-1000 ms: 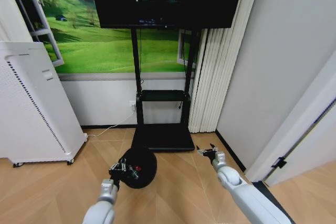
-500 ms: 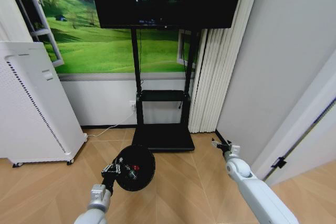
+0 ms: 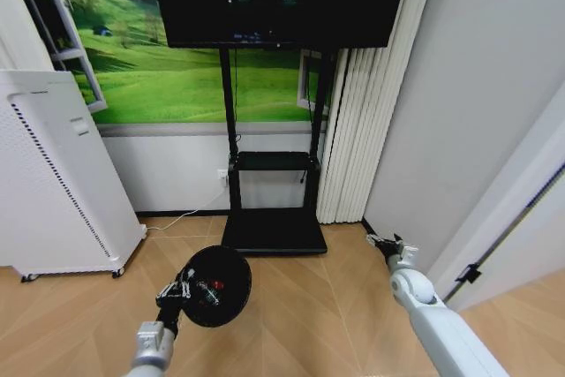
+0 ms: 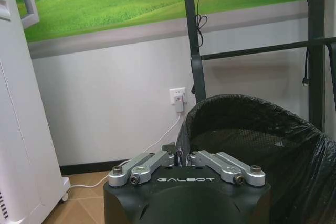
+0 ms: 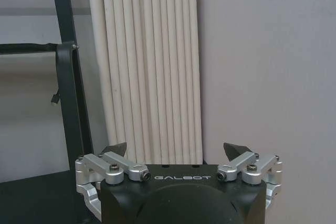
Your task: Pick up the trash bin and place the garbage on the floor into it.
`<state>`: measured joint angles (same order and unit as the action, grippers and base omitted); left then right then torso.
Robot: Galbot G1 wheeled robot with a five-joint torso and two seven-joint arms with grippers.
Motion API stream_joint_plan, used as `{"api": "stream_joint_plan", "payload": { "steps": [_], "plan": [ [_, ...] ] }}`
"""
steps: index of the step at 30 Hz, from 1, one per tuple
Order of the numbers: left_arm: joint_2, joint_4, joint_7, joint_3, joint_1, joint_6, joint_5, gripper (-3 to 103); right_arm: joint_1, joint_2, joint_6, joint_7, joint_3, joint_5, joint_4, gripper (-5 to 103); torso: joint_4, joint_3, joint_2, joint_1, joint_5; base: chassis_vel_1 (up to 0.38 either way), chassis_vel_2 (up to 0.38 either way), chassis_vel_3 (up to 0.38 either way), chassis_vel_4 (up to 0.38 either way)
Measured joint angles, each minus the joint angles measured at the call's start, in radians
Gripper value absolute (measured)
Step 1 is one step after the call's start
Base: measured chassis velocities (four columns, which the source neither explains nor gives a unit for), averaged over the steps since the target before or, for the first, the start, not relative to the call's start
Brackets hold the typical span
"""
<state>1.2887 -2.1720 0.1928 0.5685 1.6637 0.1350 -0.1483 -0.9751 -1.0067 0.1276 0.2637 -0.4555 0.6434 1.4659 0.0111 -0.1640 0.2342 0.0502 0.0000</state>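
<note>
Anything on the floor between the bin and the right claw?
Nothing: in the head view bare wood floor runs from the trash bin, held at its rim by the left claw, to the open right claw.

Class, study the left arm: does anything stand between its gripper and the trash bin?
Nothing visible does. The left gripper is shut on the rim of the trash bin, which is lined with a black bag. The right gripper hangs open off to the right, near the wall.
</note>
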Motion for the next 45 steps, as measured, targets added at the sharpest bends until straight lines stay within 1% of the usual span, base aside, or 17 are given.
{"api": "stream_joint_plan", "payload": {
  "steps": [4, 18, 28, 34, 35, 45],
  "plan": [
    [0.005, -0.001, 0.0, 0.003, 0.006, -0.005, 0.003, 6, -0.001, 0.0, 0.0, -0.003, 0.001, 0.004, 0.001, 100, 0.0003, 0.0, 0.0, 0.0, 0.0, 0.0, 0.0, 0.0, 0.0],
    [0.012, 0.006, 0.0, 0.005, 0.006, -0.015, 0.005, 6, -0.001, 0.001, 0.0, -0.004, 0.004, 0.005, 0.002, 100, 0.0001, 0.0, 0.0, 0.0, 0.0, 0.0, 0.0, 0.0, 0.0],
    [0.031, 0.019, -0.001, -0.001, 0.007, -0.026, 0.016, 6, 0.0, 0.002, 0.001, -0.004, 0.005, 0.005, 0.003, 100, 0.0003, 0.0, 0.0, 0.0, 0.0001, 0.018, 0.01, -0.016, -0.018],
    [0.037, 0.022, -0.001, 0.0, 0.005, -0.028, 0.018, 6, 0.0, 0.002, 0.001, -0.004, 0.005, 0.005, 0.003, 100, -0.0001, 0.0, 0.0, 0.0, 0.0001, 0.135, 0.135, -0.131, -0.129],
    [0.038, 0.022, -0.001, 0.001, 0.005, -0.028, 0.018, 6, 0.0, 0.002, 0.001, -0.004, 0.005, 0.005, 0.003, 100, 0.0002, 0.0, 0.0, 0.0, 0.0001, 0.164, 0.201, -0.205, -0.182],
    [0.051, 0.024, -0.001, 0.003, 0.007, -0.029, 0.025, 6, 0.0, 0.002, 0.001, -0.004, 0.006, 0.005, 0.003, 100, 0.0001, 0.0, 0.0, 0.0, 0.0, 0.243, 0.246, -0.241, -0.242]
  ]
}}
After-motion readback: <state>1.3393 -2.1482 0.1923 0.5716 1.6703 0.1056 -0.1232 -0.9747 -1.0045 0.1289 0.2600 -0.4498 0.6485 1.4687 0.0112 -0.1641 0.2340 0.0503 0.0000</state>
